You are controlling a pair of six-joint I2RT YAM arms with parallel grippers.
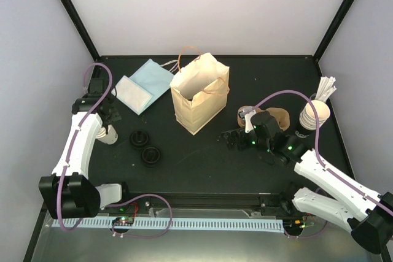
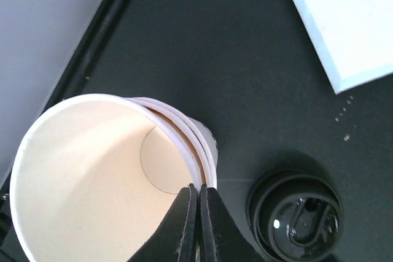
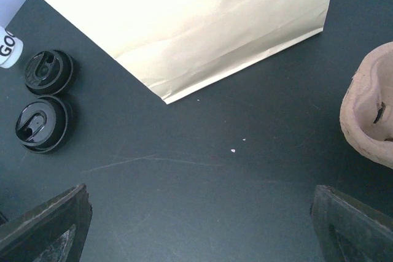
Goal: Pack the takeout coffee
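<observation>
A: Any text readable?
B: Only "GO" in black, seen on a white thing (image 3: 7, 50) that is cut off at the left edge of the right wrist view. What it is cannot be told.
A: Cup?
B: The cup (image 2: 92, 176) is found near the table's (image 1: 202, 170) left edge, just beside two black lids (image 1: 140, 138). Its wall is pinched at the rim by the left gripper (image 2: 198, 213), one finger inside and one outside. The rim reads doubled, and the base shows inside.
A: Right side?
B: The right gripper (image 3: 198, 213) is spread wide over bare table between the bag (image 3: 202, 23) and the carrier (image 3: 374, 115). The carrier is cropped in the wrist view, and the bag's top is cut off there too.
</observation>
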